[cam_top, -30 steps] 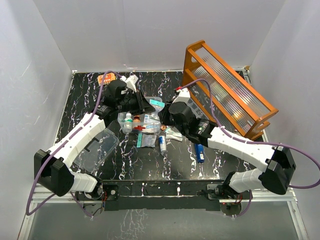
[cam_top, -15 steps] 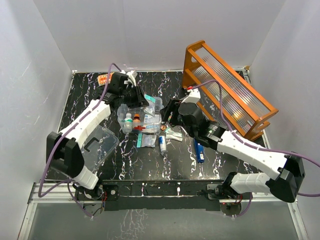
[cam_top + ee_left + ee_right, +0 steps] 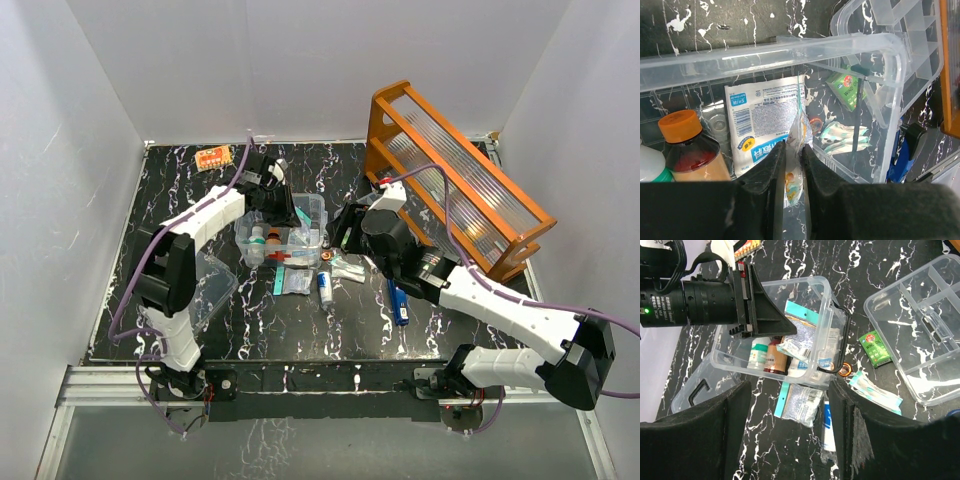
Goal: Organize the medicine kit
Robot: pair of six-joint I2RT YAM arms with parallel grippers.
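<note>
The left arm (image 3: 205, 215) and right arm (image 3: 500, 300) are showing white shells between black joint housings, with a purple cable (image 3: 143, 262) looping along each. A green light (image 3: 646, 310) is glowing beside white lettering on the left gripper (image 3: 793, 150) — its barrel black.

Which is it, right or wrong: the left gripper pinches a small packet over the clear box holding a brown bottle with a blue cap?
Partly wrong. The left gripper does pinch a small packet over the clear box, but the brown bottle in it has an orange cap, not blue, as the left wrist view shows.
</note>
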